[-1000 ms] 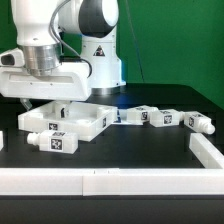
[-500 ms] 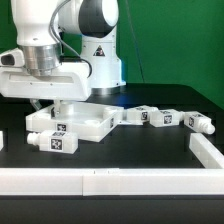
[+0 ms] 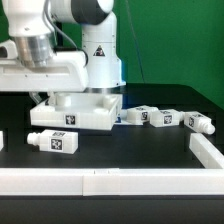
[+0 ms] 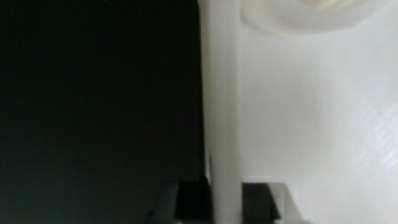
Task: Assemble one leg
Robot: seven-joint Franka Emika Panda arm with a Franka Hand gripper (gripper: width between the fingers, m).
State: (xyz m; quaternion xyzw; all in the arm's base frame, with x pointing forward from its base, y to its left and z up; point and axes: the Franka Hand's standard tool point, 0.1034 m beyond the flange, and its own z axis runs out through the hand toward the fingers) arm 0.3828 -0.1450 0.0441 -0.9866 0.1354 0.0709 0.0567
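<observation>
While gripper (image 4: 224,203) grips tabletop (image 3: 80,112), it has rotated.

A black triangular warning sign (image 3: 98,50) stands on the arm's white base (image 3: 108,68), behind the tool (image 4: 226,203). Square patterned tags (image 3: 58,143) mark the legs (image 3: 40,139); no words are readable.

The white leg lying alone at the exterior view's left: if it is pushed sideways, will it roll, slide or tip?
The leg lies on its side and shows flat tagged faces, so it would probably slide rather than roll. Already low, it seems unlikely to tip. It looks like small rigid plastic, likely stiff and light.
</observation>
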